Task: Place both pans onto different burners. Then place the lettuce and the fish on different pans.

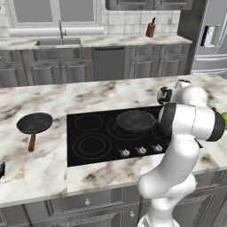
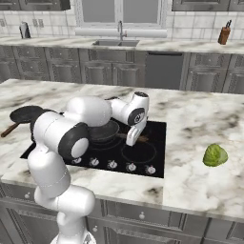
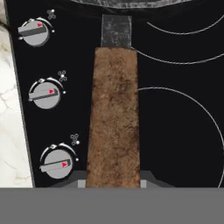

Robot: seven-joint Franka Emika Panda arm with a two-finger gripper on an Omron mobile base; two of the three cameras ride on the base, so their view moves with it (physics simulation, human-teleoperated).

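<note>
One dark pan (image 1: 135, 119) lies over the ring burners of the black cooktop (image 1: 80, 133), just left of my arm. Its brown wooden handle (image 3: 113, 122) runs up the middle of the hand view, and my gripper (image 3: 113, 183) is shut on that handle's near end. From the right base view the gripper (image 2: 131, 138) points down at the handle beside the pan (image 2: 106, 132). The second pan (image 1: 34, 123) rests on the marble counter left of the cooktop, handle toward me. The lettuce (image 2: 215, 155) lies on the counter right of the cooktop. The fish is out of view.
A row of silver knobs (image 1: 141, 150) lines the cooktop's front edge, close left of the handle in the hand view (image 3: 46, 94). Free burner rings (image 1: 91, 145) lie on the cooktop's left half. A knife block (image 1: 150, 30) and sink (image 1: 57, 42) are on the back counter.
</note>
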